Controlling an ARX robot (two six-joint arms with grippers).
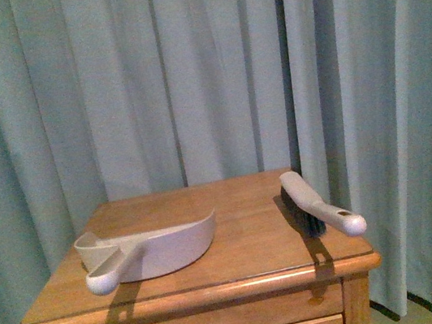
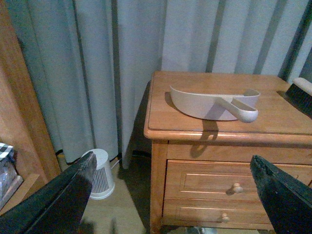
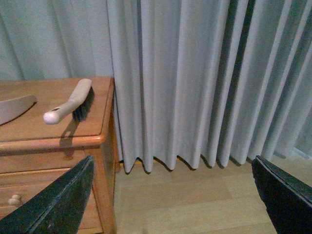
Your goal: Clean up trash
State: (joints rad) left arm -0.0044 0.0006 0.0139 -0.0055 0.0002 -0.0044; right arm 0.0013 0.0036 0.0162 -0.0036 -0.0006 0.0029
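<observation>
Some trash shows at the bottom edge of my left wrist view. A pale pinkish dustpan [image 1: 152,248] lies on the left half of the wooden nightstand [image 1: 250,276], handle toward me. A hand brush [image 1: 318,203] with dark bristles lies near the right edge. Neither arm appears in the front view. My left gripper [image 2: 173,183] is open, low in front of the nightstand's drawers, with the dustpan [image 2: 209,101] above and beyond it. Out past the nightstand's right side, my right gripper [image 3: 173,183] is open over bare floor, and the brush [image 3: 73,101] sits off to one side.
Grey-blue curtains [image 1: 186,76] hang close behind the nightstand. A small white ribbed cylinder with a closed top [image 2: 100,174] stands on the floor left of it. Wooden furniture [image 2: 19,122] with a patterned item rises at the far left. Wood floor [image 3: 195,200] lies to the right.
</observation>
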